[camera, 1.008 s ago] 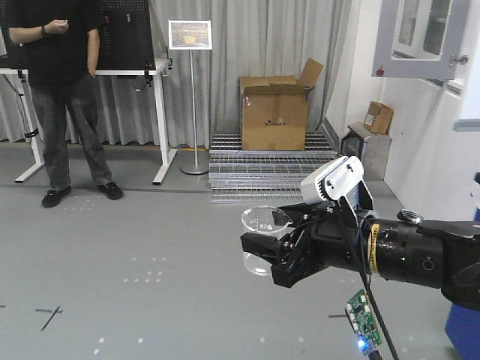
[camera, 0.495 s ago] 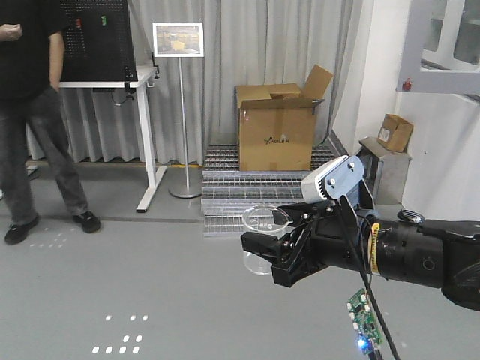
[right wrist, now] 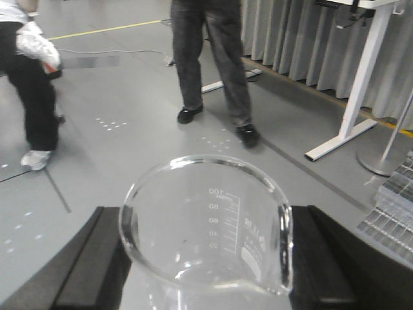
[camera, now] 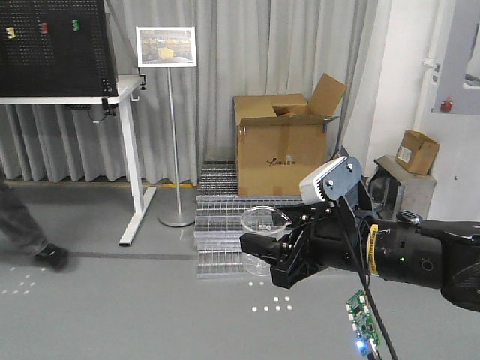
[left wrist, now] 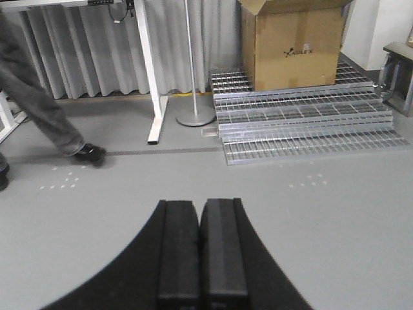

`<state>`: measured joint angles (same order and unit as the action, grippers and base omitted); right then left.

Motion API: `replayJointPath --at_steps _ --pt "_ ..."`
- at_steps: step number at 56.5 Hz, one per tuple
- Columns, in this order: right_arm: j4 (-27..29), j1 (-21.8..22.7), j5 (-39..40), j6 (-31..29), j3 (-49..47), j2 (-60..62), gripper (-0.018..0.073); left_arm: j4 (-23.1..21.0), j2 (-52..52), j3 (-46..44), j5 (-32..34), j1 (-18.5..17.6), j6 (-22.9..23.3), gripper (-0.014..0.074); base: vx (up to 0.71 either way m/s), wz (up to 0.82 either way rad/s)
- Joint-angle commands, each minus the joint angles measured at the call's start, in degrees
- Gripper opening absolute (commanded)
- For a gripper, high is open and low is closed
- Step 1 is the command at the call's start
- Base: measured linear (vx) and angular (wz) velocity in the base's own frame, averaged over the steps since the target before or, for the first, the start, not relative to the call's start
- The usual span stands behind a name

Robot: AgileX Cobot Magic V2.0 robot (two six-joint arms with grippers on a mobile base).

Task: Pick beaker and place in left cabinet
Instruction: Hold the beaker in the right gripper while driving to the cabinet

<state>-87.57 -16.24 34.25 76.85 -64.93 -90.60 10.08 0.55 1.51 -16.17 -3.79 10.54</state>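
Observation:
The beaker (camera: 264,220) is a small clear glass cylinder with white graduation marks, held upright in the air. My right gripper (camera: 262,252) is shut on it, around the middle of its wall. In the right wrist view the beaker (right wrist: 206,219) fills the gap between the two black fingers (right wrist: 90,258), its rim towards the camera. My left gripper (left wrist: 200,213) shows only in the left wrist view, shut with its pads pressed together and nothing between them, above bare grey floor. The left cabinet is out of view.
An open cardboard box (camera: 281,146) stands on stacked metal grates (camera: 225,217) straight ahead. A sign stand (camera: 166,46) and a white desk with a black pegboard (camera: 127,90) are at the left. A person's foot (camera: 49,255) is at the left edge. A grey-framed panel (camera: 456,67) is at top right.
The whole background has shifted: the person slid out to the left, and the box and grates look nearer. My right gripper keeps the beaker in the same spot in the frame.

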Motion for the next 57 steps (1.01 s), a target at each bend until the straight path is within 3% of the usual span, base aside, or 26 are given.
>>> replayJointPath --at_steps 1,57 --pt "2.62 0.25 0.89 -0.20 -1.69 2.30 0.0219 -0.11 1.01 -0.54 4.77 -0.42 0.20 0.0004 0.69 -0.02" --pt "2.62 0.25 0.89 -0.20 -1.69 2.22 0.0219 -0.11 1.01 -0.54 4.77 -0.42 0.20 0.0004 0.58 -0.03"
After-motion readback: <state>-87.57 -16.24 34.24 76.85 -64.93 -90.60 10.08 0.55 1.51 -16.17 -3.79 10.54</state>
